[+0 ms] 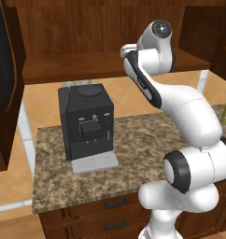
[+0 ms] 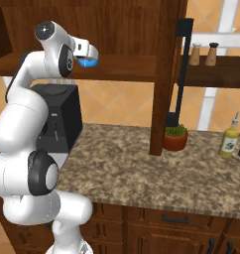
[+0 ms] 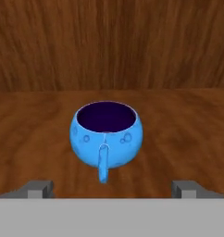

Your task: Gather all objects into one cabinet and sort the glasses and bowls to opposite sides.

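Evidently the gripper [image 3: 112,190] stands wide open and empty at the cabinet shelf [image 3: 188,139], its tips low at either side; one blue cup [image 3: 106,134] sits upright on the shelf just ahead between them, handle toward the hand, so placing seems partly done

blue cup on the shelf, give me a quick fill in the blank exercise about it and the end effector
1. The blue cup stands upright on the cabinet's wooden ____.
2. The cup's handle points toward the ____.
3. The end effector has its fingertips spread wide, so it is ____.
4. On the counter below stands a black ____ machine.

Missing words: shelf; end effector; open; coffee
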